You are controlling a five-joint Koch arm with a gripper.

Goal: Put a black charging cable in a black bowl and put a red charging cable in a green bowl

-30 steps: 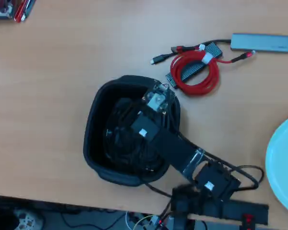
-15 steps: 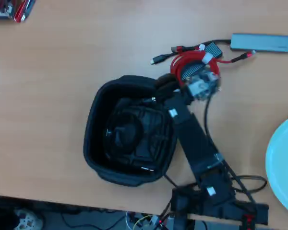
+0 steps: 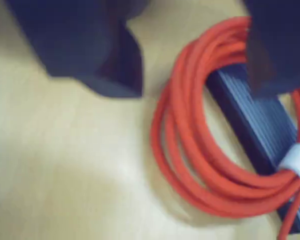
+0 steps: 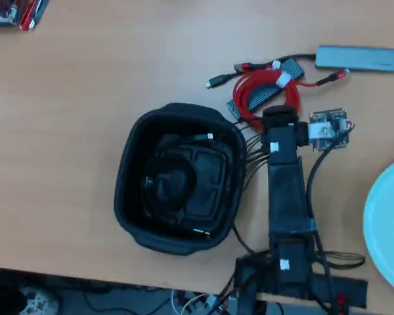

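Note:
The red charging cable [image 3: 190, 165] [image 4: 270, 98] lies coiled on the table, bound by a white tie [image 3: 297, 159], on top of a dark ribbed block [image 3: 255, 117]. My gripper [image 3: 195, 85] [image 4: 280, 117] hangs open just over the near edge of the coil. In the wrist view one dark jaw stands on each side of the red loop, and nothing is held. The black charging cable [image 4: 175, 182] sits coiled inside the black bowl [image 4: 127, 157], to the left of my arm. Only part of the green bowl [image 4: 389, 223] shows, at the right edge of the overhead view.
A grey hub [image 4: 358, 58] with a short black cable lies behind the red coil. Red-and-white items [image 4: 16, 12] sit at the far left corner. My arm's loose wires [image 4: 249, 154] hang beside the black bowl's right rim.
My arm has swung right, out of the black bowl and over to the red cable. The black cable stayed behind in the bowl.

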